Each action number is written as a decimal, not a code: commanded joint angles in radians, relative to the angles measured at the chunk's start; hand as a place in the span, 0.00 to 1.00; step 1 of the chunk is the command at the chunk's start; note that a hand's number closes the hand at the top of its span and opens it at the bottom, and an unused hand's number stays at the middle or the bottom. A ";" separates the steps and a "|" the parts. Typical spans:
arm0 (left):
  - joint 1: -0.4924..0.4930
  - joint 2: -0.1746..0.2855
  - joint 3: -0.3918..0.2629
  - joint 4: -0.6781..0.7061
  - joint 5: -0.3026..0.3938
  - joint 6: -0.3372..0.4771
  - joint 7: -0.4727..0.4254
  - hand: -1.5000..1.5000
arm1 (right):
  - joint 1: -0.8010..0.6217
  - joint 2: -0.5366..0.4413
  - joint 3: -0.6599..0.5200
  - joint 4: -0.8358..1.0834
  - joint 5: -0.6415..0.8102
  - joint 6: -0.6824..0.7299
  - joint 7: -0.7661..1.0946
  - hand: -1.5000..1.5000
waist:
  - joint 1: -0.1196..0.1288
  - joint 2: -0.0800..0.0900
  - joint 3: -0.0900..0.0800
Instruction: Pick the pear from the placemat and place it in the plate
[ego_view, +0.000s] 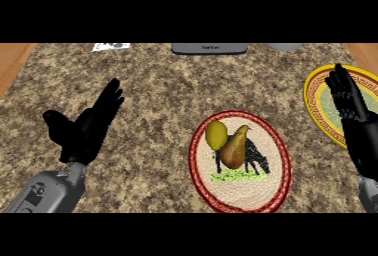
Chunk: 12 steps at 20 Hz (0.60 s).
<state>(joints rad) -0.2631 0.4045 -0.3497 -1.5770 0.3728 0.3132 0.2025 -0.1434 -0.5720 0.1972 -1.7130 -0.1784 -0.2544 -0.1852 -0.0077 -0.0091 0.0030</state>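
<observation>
Fingers (112, 99) of the left hand (83, 131) are straight and close together, thumb out to the side, holding nothing; that hand shows at the left over the bare counter (162, 85), well apart from the pear (235, 147); the right hand (353, 112) shows at the right edge, its fingers (341, 86) also straight and close together, pointing away from the robot, nothing in them; they lie across the plate (311, 97), though whether they touch it or hang above it I cannot tell; the pear is on the placemat (247, 192), near its middle, stem end pointing up and to the right, between the two hands and nearer the right one, yet no finger touches it; a rounder yellow-green fruit (216, 134), perhaps a lemon, is just beside the pear on its left and seems to touch it; the placemat is oval with a red border and lies left of the plate, the two apart with counter between them; a grey box (210, 48) and a white card (111, 46) are at the far edge
</observation>
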 joint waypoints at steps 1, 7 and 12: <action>0.058 -0.027 -0.011 -0.029 -0.075 0.050 0.032 0.50 | 0.050 0.056 -0.008 -0.046 0.005 0.004 0.017 1.00 | 0.007 0.007 -0.003; 0.126 0.038 0.025 0.098 -0.088 0.082 0.011 0.50 | -0.015 -0.149 0.065 0.050 0.272 -0.055 0.141 1.00 | 0.012 0.008 -0.047; 0.142 0.026 0.048 0.148 -0.095 0.104 -0.010 0.50 | 0.111 0.114 0.161 0.116 0.506 -0.427 0.134 1.00 | -0.001 0.013 -0.003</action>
<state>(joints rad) -0.1336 0.4296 -0.3205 -1.4663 0.2814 0.4081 0.2045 -0.1180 -0.6084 0.2925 -1.6452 0.1742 -0.4575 -0.0418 -0.0030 -0.0003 -0.0124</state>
